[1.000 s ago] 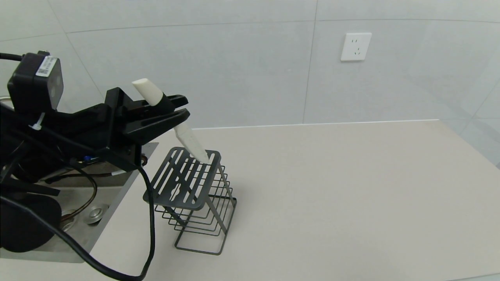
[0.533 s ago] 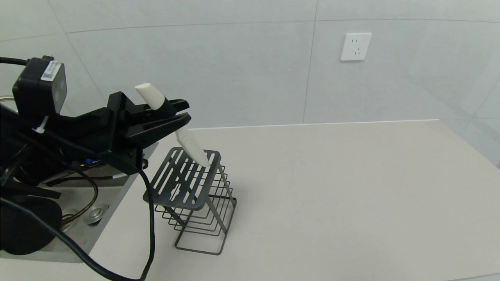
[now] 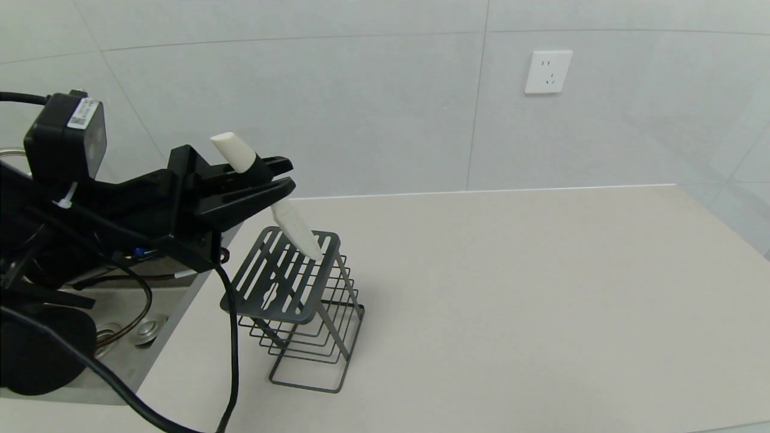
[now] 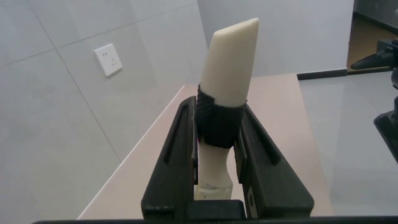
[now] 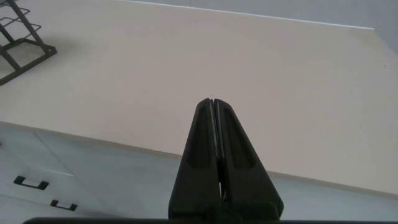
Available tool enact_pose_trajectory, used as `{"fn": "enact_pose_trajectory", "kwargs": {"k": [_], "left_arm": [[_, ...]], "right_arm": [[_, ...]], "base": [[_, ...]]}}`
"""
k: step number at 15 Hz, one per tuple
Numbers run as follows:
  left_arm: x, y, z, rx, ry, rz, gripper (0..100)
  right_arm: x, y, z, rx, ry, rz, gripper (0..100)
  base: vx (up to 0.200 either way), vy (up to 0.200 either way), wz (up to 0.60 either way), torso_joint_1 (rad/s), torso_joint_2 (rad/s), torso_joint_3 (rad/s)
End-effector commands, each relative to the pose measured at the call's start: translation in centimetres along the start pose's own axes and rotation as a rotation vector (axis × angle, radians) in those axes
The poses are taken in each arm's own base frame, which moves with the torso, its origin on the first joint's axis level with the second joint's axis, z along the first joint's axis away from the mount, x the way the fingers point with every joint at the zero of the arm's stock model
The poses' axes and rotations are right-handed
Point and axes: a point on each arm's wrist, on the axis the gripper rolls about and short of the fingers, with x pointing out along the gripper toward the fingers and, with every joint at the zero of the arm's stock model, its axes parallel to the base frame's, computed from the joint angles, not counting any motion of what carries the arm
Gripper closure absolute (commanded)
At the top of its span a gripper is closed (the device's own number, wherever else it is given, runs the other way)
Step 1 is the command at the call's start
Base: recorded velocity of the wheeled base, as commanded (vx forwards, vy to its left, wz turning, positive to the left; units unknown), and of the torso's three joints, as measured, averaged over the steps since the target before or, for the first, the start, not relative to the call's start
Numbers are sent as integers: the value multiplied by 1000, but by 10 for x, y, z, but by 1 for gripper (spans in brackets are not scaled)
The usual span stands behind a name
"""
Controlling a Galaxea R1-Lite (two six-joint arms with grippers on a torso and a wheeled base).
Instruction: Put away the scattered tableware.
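Knife (image 3: 293,224) has sunk toward the rack's (image 3: 283,308) slots, so we near stowing it; left jaws clamp it, right jaws closed.

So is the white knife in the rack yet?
Out: the left gripper holds the knife tilted, tip only at the rack's slotted top.

Nothing legible: the white sticker (image 3: 79,114) on the wrist camera (image 3: 57,150) seems printed, but too small.
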Motion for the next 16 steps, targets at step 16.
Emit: {"fn": "enact_pose_trajectory", "kwargs": {"k": [16], "left_arm": [[-1, -12, -27, -65, 45, -15, 100]], "right_arm": [[0, 0, 0, 0, 0, 1, 100]], "base": [[0, 0, 0, 0, 0, 0]]}}
